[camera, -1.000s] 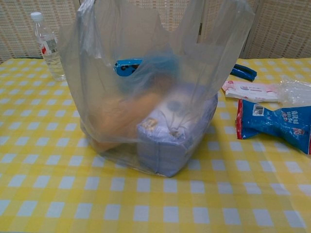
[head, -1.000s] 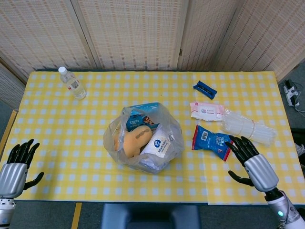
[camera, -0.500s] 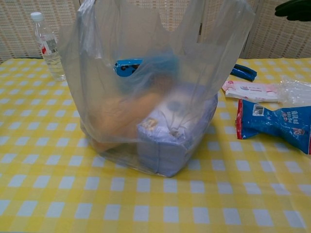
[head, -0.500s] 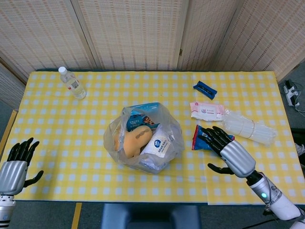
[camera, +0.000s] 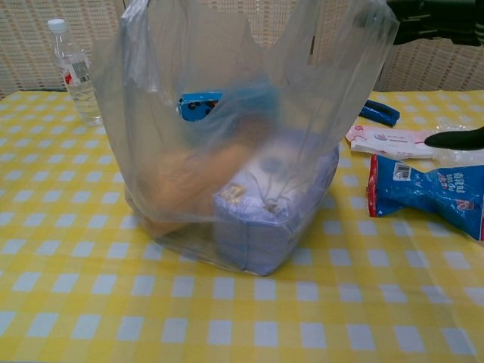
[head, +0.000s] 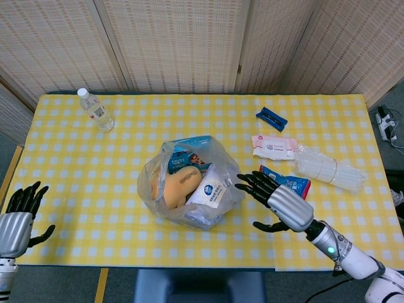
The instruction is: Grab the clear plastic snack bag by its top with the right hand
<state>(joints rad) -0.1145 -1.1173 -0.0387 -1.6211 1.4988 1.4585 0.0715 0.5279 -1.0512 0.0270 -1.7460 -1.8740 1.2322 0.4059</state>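
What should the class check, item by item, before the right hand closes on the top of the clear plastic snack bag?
1. Right hand open, fingers spread: ok.
2. Right hand empty: ok.
3. Clear plastic snack bag upright, top standing open: ok.
4. Fingertips reaching the bag's top edge: cannot tell; in the chest view they show dark at its upper right corner.
5. Blue snack packet beside the hand, free of the fingers: ok.
6. Left hand open, away at the table's left edge: ok.
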